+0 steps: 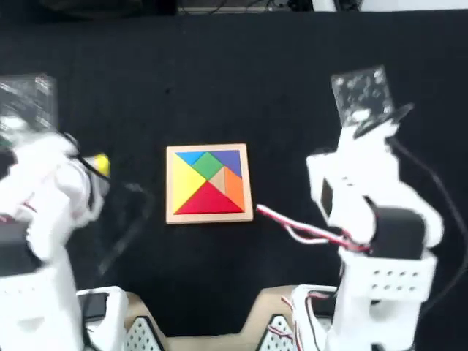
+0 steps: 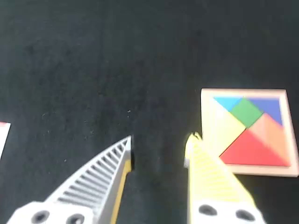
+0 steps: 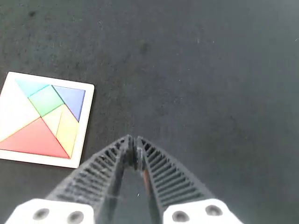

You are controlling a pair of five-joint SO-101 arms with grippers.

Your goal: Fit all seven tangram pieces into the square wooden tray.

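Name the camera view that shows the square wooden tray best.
The high view: it looks down on the whole wooden tray, with all four rims and the coloured pieces inside it. The left wrist view shows the wooden tray slanted and cut by the picture's edge; the right wrist view likewise.

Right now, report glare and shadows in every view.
High view: the tray is evenly lit with no glare, and the black cloth hides any shadows. Left wrist view: the open gripper throws no visible shadow on the cloth. Right wrist view: strong light bleaches the big yellow piece nearly white.
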